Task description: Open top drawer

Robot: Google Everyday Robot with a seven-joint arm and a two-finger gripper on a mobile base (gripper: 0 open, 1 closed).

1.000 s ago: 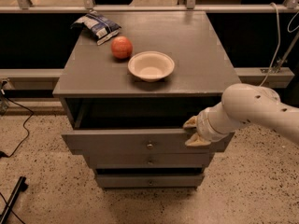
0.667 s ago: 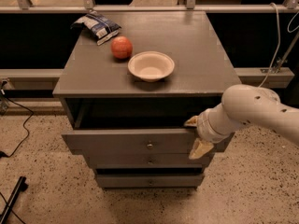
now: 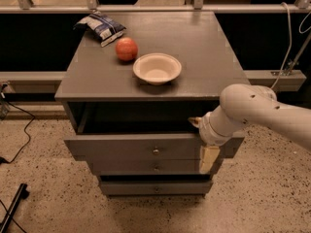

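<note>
The top drawer (image 3: 121,147) of the grey cabinet stands pulled out, with its dark inside showing under the cabinet top. Its small round knob (image 3: 155,151) is at the centre of the front. My gripper (image 3: 202,142), on a white arm that comes in from the right, is at the right end of the drawer front. It is open. One tan finger (image 3: 195,122) points left at the front's top edge. The other finger (image 3: 209,159) hangs down in front of the drawer face. It holds nothing.
Two shorter drawers (image 3: 156,169) sit shut below. On the cabinet top (image 3: 214,47) are a white bowl (image 3: 157,68), a red apple (image 3: 126,49) and a chip bag (image 3: 101,27). Cables (image 3: 19,130) and a dark leg lie on the speckled floor at left. A dark rail wall stands behind.
The gripper's fingers were less far apart at the drawer's right top edge. They have spread, and one now hangs down over the drawer face. The drawer has not moved.
</note>
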